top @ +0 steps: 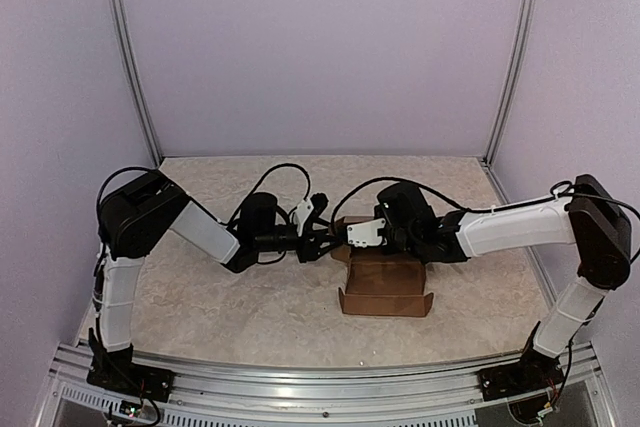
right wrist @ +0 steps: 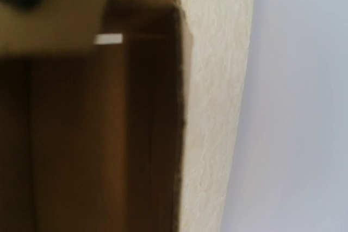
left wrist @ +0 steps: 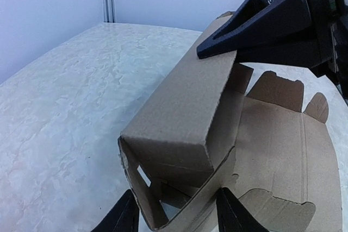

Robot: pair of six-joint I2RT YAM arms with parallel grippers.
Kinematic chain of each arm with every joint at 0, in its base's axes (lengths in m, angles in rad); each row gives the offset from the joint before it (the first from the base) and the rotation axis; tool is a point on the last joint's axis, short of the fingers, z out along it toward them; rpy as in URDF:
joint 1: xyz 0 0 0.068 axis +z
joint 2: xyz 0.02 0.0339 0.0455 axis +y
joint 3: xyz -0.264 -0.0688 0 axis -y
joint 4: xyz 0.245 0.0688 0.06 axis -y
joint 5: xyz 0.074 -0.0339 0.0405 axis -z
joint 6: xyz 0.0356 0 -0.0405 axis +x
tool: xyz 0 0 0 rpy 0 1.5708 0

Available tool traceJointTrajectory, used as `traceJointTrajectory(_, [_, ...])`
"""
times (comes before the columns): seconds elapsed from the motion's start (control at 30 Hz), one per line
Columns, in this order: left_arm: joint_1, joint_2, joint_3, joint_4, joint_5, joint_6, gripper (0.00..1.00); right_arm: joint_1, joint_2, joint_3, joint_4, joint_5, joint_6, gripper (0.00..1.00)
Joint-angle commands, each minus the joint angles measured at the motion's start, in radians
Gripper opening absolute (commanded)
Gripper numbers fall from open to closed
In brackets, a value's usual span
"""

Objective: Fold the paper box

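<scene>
Box (top: 385,282): mid-table (top: 230,297), partly folded; one section raised, the rest lying flat.
Left gripper (left wrist: 179,215): wide, straddling the raised section's open end; whether it grips is unclear.
Right gripper (left wrist: 202,52): closed, tip against the raised section's top.

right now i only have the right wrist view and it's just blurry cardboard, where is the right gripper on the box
observer: the right gripper, shut, sits on top of the folded-up part of the box.
operator: and the left gripper
observer: the left gripper is at that part's open end, a finger on each side; can't tell if it pinches.
operator: rest of it folded
observer: no, the other half lies open on the table.
</scene>
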Motion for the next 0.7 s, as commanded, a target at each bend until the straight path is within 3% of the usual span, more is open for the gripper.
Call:
traceJointTrajectory(0.0, [-0.029, 0.052, 0.079, -0.012, -0.042, -0.007, 0.46, 0.02, -0.026, -0.026, -0.007, -0.017, 0.012, 0.0])
traceJointTrajectory(0.37, [-0.099, 0.123, 0.175, 0.01, -0.215, 0.029, 0.42, 0.022, -0.039, -0.019, -0.076, -0.049, 0.055, 0.0])
traceJointTrajectory(0.67, [-0.109, 0.086, 0.067, 0.13, -0.26, 0.006, 0.34, 0.02, -0.057, -0.013, -0.132, -0.047, 0.061, 0.02])
